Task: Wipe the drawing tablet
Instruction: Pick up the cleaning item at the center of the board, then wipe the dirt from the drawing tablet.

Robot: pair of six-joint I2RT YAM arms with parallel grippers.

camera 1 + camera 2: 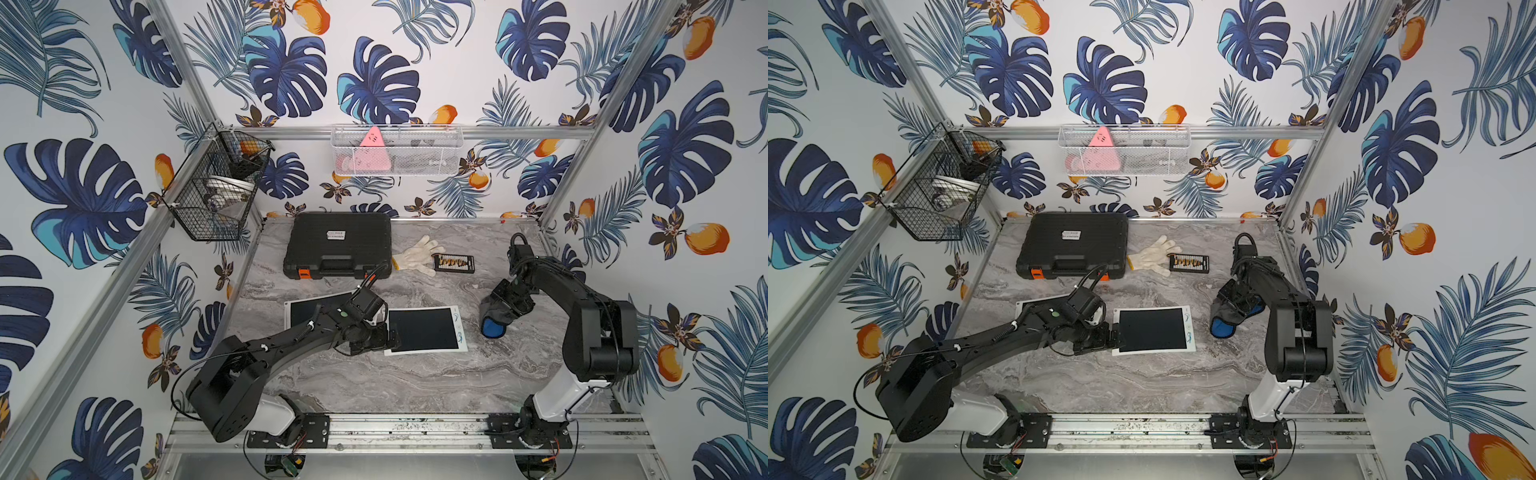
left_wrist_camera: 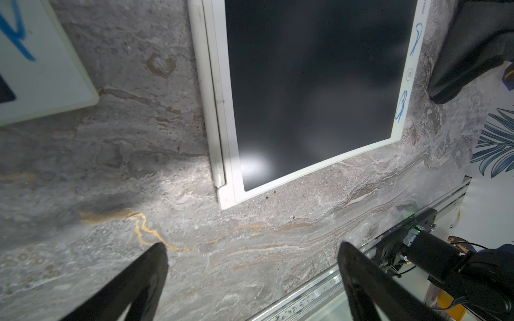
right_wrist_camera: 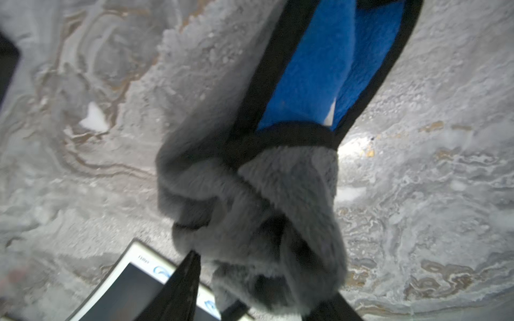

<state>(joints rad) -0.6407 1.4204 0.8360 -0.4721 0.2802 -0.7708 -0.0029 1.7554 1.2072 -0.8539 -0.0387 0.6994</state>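
**Top views:** the drawing tablet (image 1: 426,330) (image 1: 1152,330) lies flat mid-table (image 1: 415,386), dark screen up, with blue scribbles on its white 3 o'clock border. Low at its 9 o'clock edge is the left gripper (image 1: 392,332) (image 1: 1115,332); contact isn't readable from here. A second tablet (image 1: 305,305) (image 1: 1034,301) sits at the first one's 9–10 o'clock, partly under the left arm (image 1: 282,345). The grey-and-blue cloth (image 1: 492,326) (image 1: 1223,322) is at the tablet's 3 o'clock, apart from it, bunched under the right gripper (image 1: 505,307) (image 1: 1239,299). On the far side, the black case (image 1: 338,245) is at 11 o'clock and the white glove (image 1: 417,255) at 12. The bit holder (image 1: 454,262) is at 1, just beside the glove.

**Left wrist:** the jaws are spread wide, with only bare table between the fingers (image 2: 144,280). The drawing tablet (image 2: 314,83) is ahead of the tips and apart from them, screen dark with a glare spot near one corner. A corner of the second tablet (image 2: 41,69) shows a blue stroke. A dark edge of the cloth (image 2: 472,50) lies past the tablet's scribbled border.

**Right wrist:** the cloth (image 3: 250,194) is bunched between the fingers (image 3: 180,283) of the right gripper (image 3: 258,278). It is grey fleece outside, with blue lining inside a black-trimmed opening. The jaws are partway apart; can't tell whether they pinch the cloth or it just sits there. A corner of the tablet (image 3: 130,283) is just beside one finger.
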